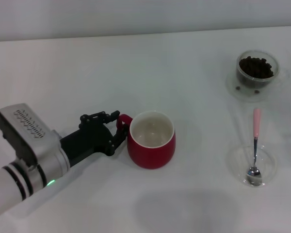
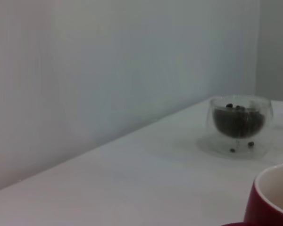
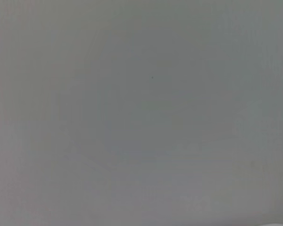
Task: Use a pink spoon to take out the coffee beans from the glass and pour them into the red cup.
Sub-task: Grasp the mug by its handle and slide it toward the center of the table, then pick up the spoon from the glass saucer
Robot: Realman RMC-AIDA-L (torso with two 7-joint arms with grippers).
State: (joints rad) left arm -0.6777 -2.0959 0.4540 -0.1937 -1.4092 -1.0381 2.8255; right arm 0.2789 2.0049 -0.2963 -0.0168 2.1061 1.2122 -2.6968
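- Left hand (image 1: 117, 130) is opening at the handle of the cup (image 1: 151, 141); the handle is mostly hidden.
- Right hand is not seen.
- Spoon (image 1: 255, 145) is left in the dish (image 1: 269, 162).

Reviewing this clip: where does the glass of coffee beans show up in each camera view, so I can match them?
Head view: the glass stands on the table at upper right, beyond the pink spoon.
Left wrist view: the glass sits at mid right, on the table by the wall.
Right wrist view: not in it; only a plain grey surface.
Shared landmark: the red cup, seen in the wrist view's lower right corner.
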